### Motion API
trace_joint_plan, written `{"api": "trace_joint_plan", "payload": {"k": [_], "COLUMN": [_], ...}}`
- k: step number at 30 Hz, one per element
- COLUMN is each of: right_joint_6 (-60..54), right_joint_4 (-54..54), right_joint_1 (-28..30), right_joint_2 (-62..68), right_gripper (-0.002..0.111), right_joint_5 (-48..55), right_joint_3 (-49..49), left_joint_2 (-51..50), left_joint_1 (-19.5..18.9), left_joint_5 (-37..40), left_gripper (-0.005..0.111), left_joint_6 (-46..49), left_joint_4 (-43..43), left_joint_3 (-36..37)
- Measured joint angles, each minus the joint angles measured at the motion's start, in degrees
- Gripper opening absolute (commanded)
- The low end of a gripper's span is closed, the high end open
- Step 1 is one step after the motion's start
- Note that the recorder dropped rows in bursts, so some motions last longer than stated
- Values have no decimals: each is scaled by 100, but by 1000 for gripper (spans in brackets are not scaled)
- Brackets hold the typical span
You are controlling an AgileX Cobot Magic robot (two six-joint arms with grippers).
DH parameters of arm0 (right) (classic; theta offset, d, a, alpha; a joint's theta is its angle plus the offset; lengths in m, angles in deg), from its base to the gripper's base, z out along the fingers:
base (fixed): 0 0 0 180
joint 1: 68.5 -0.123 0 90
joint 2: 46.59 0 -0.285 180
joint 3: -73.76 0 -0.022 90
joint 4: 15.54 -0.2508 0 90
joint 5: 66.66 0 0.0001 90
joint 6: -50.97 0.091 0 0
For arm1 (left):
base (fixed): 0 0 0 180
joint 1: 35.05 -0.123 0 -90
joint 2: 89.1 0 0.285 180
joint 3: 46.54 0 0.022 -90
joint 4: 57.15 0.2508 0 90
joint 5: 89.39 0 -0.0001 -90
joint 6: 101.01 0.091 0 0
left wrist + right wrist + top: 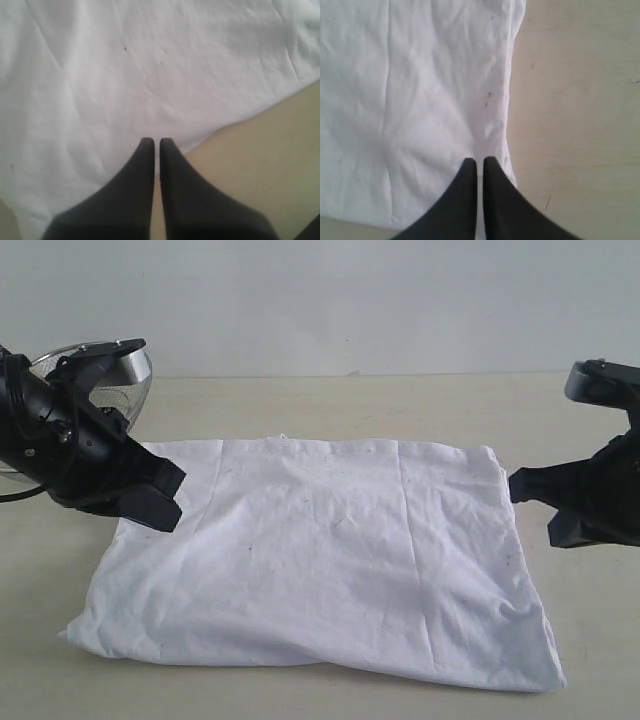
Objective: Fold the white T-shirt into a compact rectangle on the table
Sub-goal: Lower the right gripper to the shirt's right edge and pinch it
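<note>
T-shirt point(330, 560) lay flat on table point(330, 400), left gripper point(165, 495) slanted down at ten o'clock, right gripper point(516, 485) at three, both jaws closed, empty

Bare pale beige wood-grain tabletop point(330, 400) lies open behind the flat white cotton T-shirt point(330, 550) and to its right. A shiny wire-mesh metal basket point(125, 370) blocks the far left corner, close behind the black left end effector point(165, 495).

Soft, even, shadowless daylight; both wrist views slightly blurred.
</note>
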Motion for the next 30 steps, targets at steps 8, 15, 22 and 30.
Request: {"api": "trace_joint_plan", "payload": {"k": [8,15,22,30], "right_joint_6": [0,0,-60,-386], "right_joint_4": [0,-81,-137,-400], "right_joint_1": [0,0,0,241], "right_joint_2": [0,0,11,822], "right_gripper": [0,0,0,15], "right_joint_5": [-88,-531,-792,-561], "right_joint_3": [0,0,0,222], "left_joint_2": [0,0,-106,-132], "left_joint_1": [0,0,0,0], "left_joint_5": [0,0,-11,-126], "left_gripper": [4,4,4,4], "left_joint_6": [0,0,0,0], "left_joint_4": [0,-11,-20,-20], "left_joint_3": [0,0,0,0]}}
